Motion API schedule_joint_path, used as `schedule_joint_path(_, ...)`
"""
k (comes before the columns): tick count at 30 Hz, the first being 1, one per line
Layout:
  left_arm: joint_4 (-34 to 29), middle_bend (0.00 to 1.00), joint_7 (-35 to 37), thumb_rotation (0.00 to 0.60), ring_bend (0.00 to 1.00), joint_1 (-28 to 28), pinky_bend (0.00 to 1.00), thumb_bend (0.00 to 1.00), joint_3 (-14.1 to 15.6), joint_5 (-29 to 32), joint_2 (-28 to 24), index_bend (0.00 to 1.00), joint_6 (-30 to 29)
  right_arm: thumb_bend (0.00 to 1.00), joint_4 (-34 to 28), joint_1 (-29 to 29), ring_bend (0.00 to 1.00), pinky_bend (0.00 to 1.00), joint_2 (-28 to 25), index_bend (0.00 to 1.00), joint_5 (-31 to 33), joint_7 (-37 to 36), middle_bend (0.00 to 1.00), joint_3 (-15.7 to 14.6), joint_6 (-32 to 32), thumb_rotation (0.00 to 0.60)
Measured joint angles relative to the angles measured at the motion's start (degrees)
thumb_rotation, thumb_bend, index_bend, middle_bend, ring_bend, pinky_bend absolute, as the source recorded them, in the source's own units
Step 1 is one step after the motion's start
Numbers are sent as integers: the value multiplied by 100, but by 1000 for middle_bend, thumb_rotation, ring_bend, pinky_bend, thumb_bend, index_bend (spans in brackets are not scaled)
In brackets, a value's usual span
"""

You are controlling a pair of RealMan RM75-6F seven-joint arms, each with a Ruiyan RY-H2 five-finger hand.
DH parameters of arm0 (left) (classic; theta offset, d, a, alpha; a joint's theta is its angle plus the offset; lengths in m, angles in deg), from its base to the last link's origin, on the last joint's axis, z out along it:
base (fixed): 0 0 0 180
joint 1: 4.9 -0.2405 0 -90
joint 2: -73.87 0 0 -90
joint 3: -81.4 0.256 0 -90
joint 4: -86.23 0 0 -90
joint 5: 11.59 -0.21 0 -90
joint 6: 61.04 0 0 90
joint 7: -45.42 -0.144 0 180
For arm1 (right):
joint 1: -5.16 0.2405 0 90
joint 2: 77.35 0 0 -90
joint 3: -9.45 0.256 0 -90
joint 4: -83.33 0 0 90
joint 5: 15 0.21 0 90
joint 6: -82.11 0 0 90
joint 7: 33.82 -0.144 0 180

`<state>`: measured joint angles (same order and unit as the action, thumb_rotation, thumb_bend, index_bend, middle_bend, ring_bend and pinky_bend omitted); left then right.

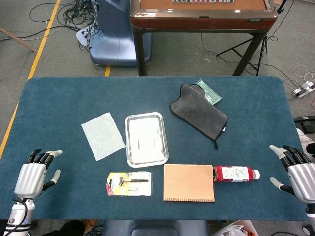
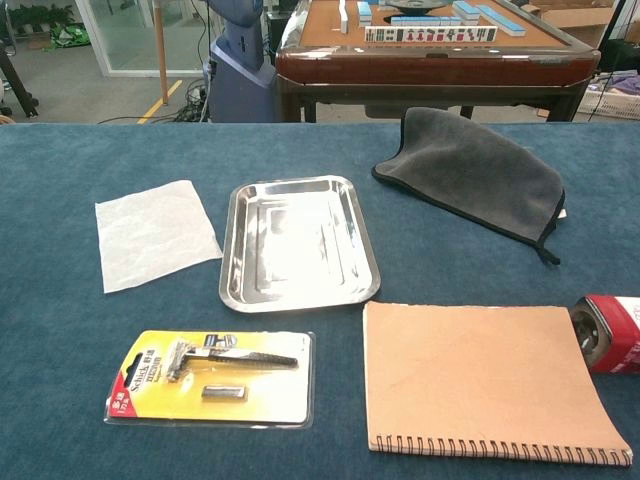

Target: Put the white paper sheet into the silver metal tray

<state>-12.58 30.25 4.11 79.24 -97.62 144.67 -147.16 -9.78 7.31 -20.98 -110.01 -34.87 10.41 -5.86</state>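
Both hands idle, fingers spread, empty: left hand, right hand | paper lies ahead-right of left hand, beside tray | step: not begun | next: left hand must pinch thin flat sheet.

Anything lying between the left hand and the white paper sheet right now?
No. In the head view, only bare blue table felt separates the left hand from the white paper sheet; the yellow razor pack sits off that line.
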Motion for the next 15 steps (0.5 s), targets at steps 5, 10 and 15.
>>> schedule_joint_path(5, 1, 318, 9, 600, 306, 82, 131, 336, -10, -32, 40, 297, 151, 91, 15, 37, 136, 202, -25, 165, 6, -10, 242, 33, -11, 600)
schedule_joint_path(10, 126, 318, 43, 600, 306, 303, 131, 336, -62, -90, 135, 329, 447, 90, -47, 32, 136, 202, -101, 165, 87, 82, 242, 113, -107, 600)
schedule_joint_path(15, 328, 318, 24, 600, 306, 590, 131, 337, -125, -58, 289, 358, 899, 91, -110, 3, 136, 202, -153, 165, 179, 133, 242, 142, -155, 600)
